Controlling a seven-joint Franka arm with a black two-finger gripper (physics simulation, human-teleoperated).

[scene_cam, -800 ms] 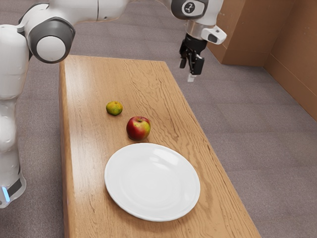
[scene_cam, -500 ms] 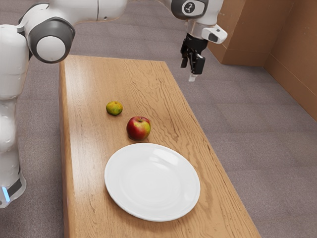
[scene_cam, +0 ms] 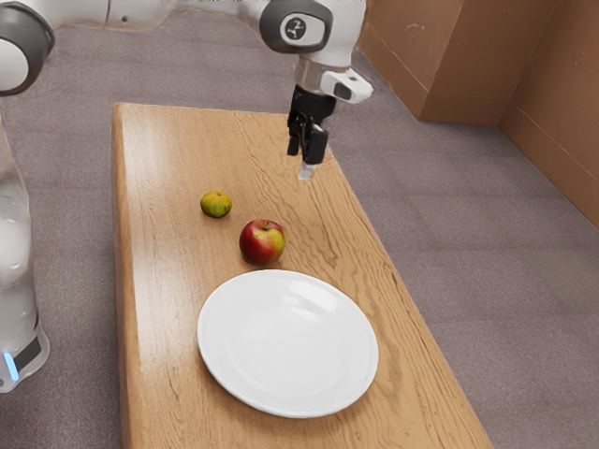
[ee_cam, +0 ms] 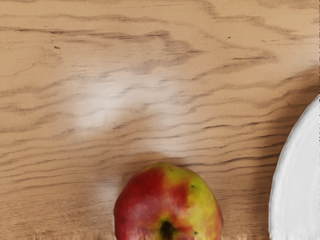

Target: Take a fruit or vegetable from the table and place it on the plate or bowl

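Gripper empty, above table, beyond apple

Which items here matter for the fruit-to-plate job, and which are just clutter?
Job: apple, small green-orange fruit, white plate, wooden table, gripper.
Lying about: nothing.

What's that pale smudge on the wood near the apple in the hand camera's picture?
Wrist view: soft glare on the table by the apple, darker shade along the plate. Exterior view: faint soft shadow under the apple.
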